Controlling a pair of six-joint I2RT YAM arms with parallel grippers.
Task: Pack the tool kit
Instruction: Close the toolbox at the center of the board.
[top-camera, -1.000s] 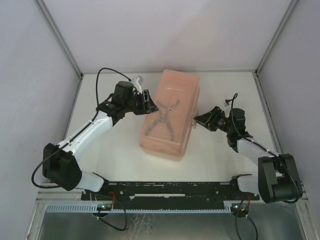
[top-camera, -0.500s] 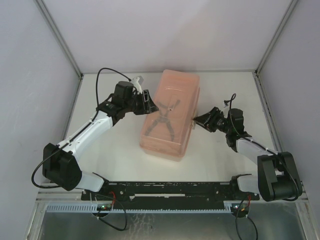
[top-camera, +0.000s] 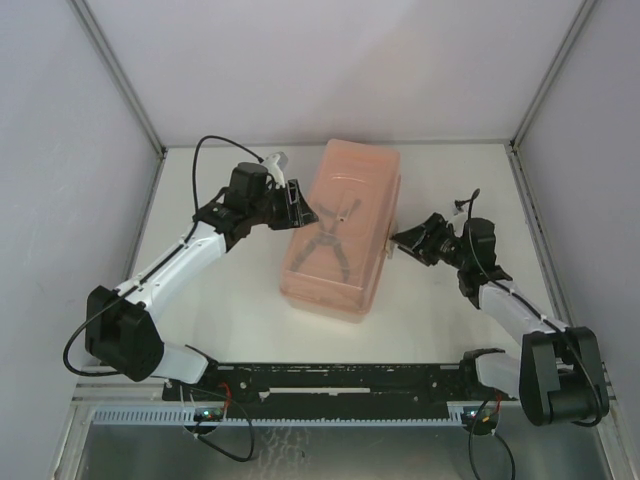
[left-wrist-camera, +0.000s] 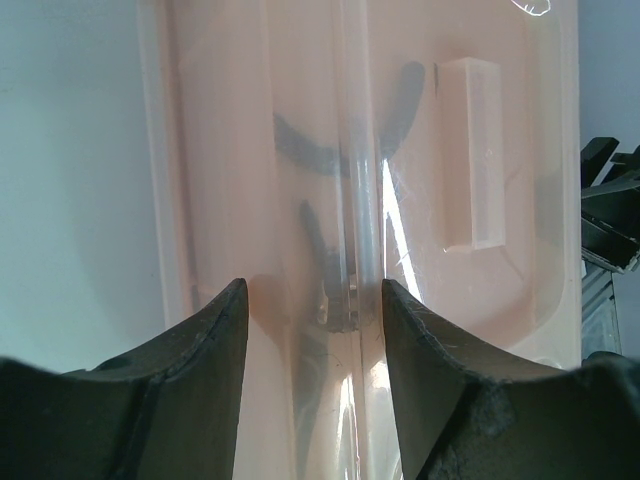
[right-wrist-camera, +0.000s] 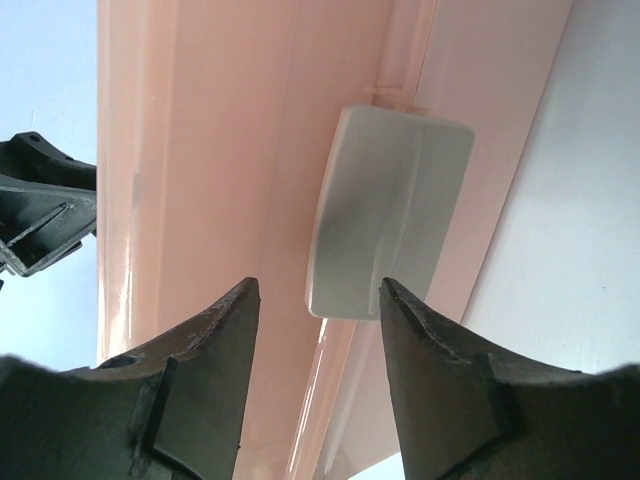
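The right end effector (top-camera: 402, 240) has been spread wider at the toolbox (top-camera: 340, 230) latch (right-wrist-camera: 385, 215); the left end effector (top-camera: 300, 206) is held spread against the toolbox.

We find the closed toolbox (top-camera: 340, 235) blocking the middle of the surface (top-camera: 250, 320), the left end effector (top-camera: 299, 208) crowding its left flank and the right end effector (top-camera: 396, 241) close by its latch (right-wrist-camera: 385, 210), leaving open passage along the near strip and between box and side walls (top-camera: 60, 200).
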